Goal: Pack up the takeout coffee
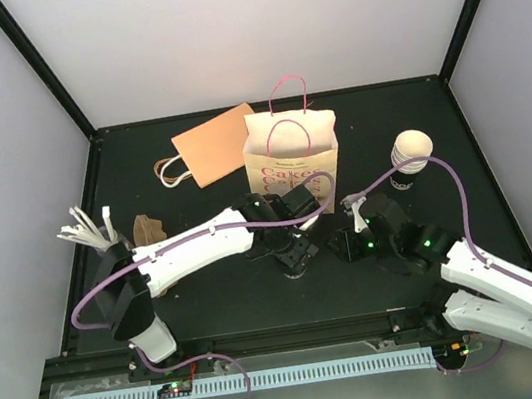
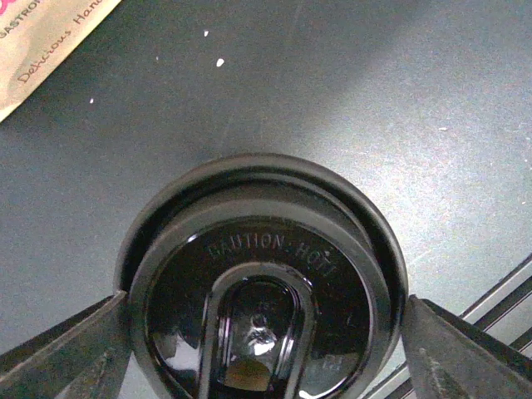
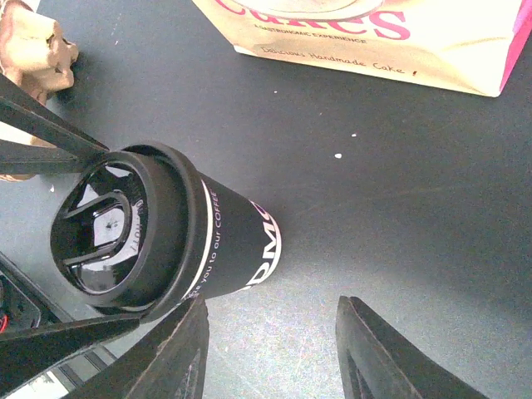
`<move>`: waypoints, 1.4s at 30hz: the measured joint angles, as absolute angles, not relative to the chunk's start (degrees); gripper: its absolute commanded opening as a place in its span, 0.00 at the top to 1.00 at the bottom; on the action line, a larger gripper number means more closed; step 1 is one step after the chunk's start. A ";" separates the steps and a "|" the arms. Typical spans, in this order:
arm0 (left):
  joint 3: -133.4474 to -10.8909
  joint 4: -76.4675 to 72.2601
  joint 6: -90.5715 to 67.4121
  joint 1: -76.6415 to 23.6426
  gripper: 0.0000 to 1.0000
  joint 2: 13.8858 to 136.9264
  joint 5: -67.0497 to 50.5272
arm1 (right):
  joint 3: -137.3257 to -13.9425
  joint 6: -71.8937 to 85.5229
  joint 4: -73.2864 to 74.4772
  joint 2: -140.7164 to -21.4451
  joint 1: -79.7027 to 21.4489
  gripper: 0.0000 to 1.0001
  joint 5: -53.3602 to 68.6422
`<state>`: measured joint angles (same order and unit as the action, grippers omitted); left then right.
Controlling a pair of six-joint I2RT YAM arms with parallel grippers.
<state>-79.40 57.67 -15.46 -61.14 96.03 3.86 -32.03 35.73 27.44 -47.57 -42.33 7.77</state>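
Observation:
A cream-white ribbed takeout cup (image 1: 410,148) with a dark lower part stands at the back right, away from both grippers. A second, black cup (image 3: 224,241) with a black lid (image 2: 266,249) stands upright on the table's middle. My left gripper (image 2: 266,303) sits over it, one finger (image 3: 50,125) on each side of the lid rim, close to it, with a thin gap at the right. My right gripper (image 3: 270,307) hangs just right of the black cup, open, with only bare table between its fingers. The upright paper bag (image 1: 293,165) stands behind the black cup.
A flat brown paper bag (image 1: 217,144) lies at the back left. A brown pulp carrier (image 1: 149,228) and a bundle of white sticks (image 1: 89,233) sit at the left. The table's front rail (image 1: 248,342) runs close in front of the black cup.

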 measured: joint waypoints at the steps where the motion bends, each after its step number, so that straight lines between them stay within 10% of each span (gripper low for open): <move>1: -79.37 57.71 -15.62 -61.14 0.04 96.01 3.86 | -32.03 35.62 27.51 -47.57 -42.33 0.54 7.70; 20: -74.98 55.13 -20.27 -55.59 0.01 70.06 4.84 | -44.16 25.06 35.24 -52.66 -43.81 0.07 6.76; 42: -56.49 49.54 -21.50 -30.13 0.01 51.20 -6.07 | -69.71 21.71 49.63 -83.72 -61.76 0.00 -6.39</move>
